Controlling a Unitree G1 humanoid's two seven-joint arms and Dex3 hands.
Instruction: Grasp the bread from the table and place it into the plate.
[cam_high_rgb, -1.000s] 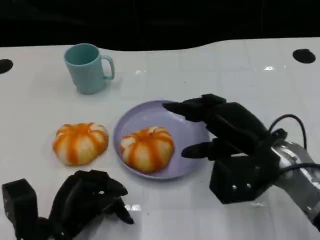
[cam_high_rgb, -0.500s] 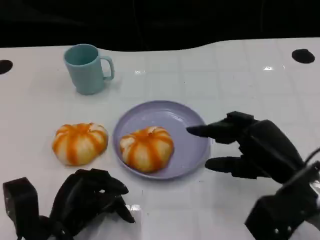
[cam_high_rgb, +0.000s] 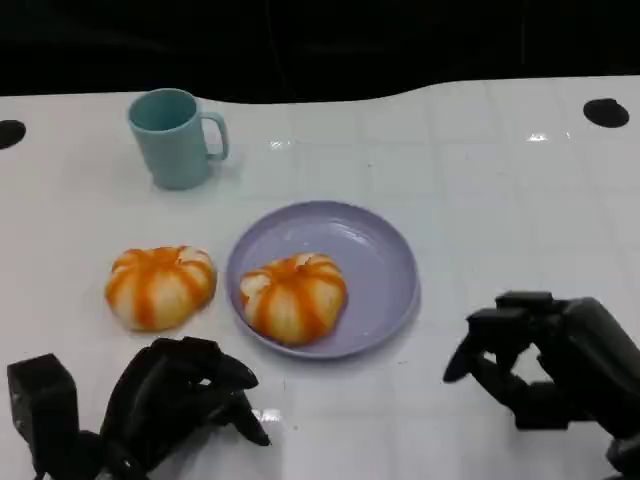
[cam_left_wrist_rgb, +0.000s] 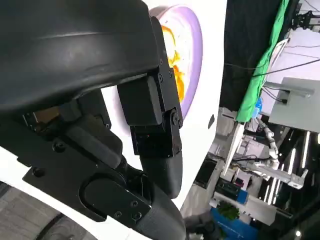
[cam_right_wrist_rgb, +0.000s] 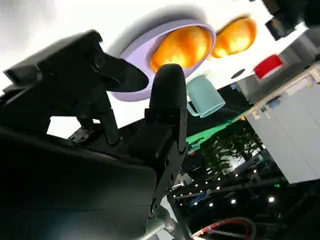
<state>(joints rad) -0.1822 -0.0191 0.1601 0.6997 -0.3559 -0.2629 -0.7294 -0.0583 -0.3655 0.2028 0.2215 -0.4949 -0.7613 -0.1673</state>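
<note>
One orange-striped bread bun (cam_high_rgb: 294, 296) lies in the lavender plate (cam_high_rgb: 372, 258), toward its left side. A second bun (cam_high_rgb: 160, 286) sits on the white table just left of the plate. My right hand (cam_high_rgb: 555, 368) hangs low at the lower right, well off the plate's right rim, empty, with thumb and fingers closing. My left hand (cam_high_rgb: 172, 403) rests at the lower left, below the table bun, fingers curled in on nothing. The right wrist view has the plate (cam_right_wrist_rgb: 202, 26) with its bun (cam_right_wrist_rgb: 182, 47) beyond my fingers (cam_right_wrist_rgb: 167, 90).
A teal mug (cam_high_rgb: 176, 135) stands at the back left, handle to the right. Dark round holes mark the table at the far left (cam_high_rgb: 8, 131) and far right (cam_high_rgb: 607, 111). The table's far edge meets a black backdrop.
My right hand has drawn back from over the plate's right side to the lower right, empty. The bun stays in the plate. The left hand has not moved.
</note>
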